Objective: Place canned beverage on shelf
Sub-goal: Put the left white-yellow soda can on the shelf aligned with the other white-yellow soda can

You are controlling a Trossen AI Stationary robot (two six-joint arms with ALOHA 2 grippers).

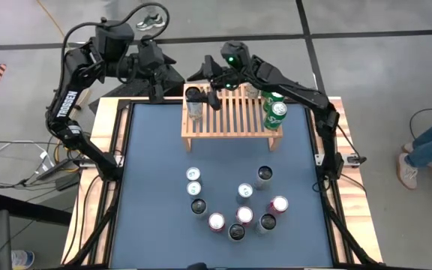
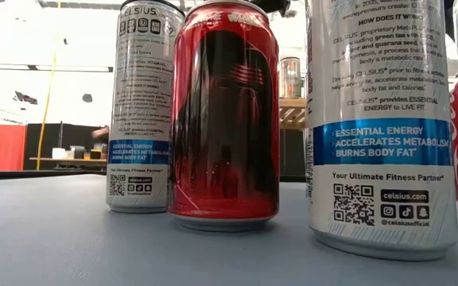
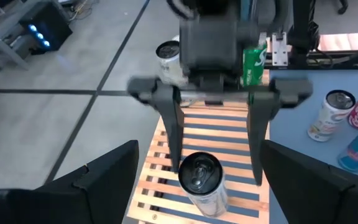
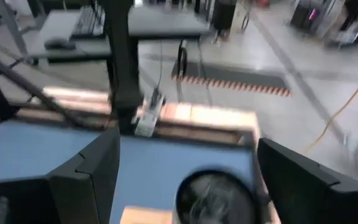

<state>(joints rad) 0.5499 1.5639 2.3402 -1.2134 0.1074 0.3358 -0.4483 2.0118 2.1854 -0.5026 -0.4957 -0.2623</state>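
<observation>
A: Starting at the left, what shows?
B: The left gripper [image 1: 158, 88] waits off the table's far edge, fingers wide, empty.

A: And rightward?
B: The right gripper [image 3: 215, 134] straddles a can [image 1: 194, 104] on the shelf [image 1: 231, 124], fingers spread, not gripping.

A grey concrete floor [image 1: 366, 19] crossed by dark seam lines surrounds the table [image 1: 148, 225]. A yellow cable [image 1: 51, 15] trails across it. A person's jeans leg and shoe [image 1: 426, 146] show at one side. In the low view, the room behind is bright, with what may be a red panel [image 2: 2, 147].
</observation>
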